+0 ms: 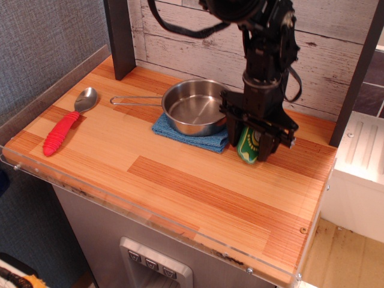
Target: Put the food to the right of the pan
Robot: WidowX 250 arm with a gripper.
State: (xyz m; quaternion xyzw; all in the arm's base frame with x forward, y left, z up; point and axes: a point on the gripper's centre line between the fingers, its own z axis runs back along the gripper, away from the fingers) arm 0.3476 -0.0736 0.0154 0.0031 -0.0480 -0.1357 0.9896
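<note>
the gripper (pixel 250 146) has its jaws pinching the food (pixel 246 145) upright, low over the worktop (pixel 198 186), just right of the pan (pixel 197 107). advise lowering until contact, then releasing clear of the blue cloth (pixel 193 134).

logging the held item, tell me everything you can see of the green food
The food is a small flat green toy with a yellow-green inner area and pale marks, plastic by its look. It stands on edge, held between the jaws of the gripper, which hide its top and sides. It sits low over the wood, just right of the cloth and pan; contact with the table is unclear.
</note>
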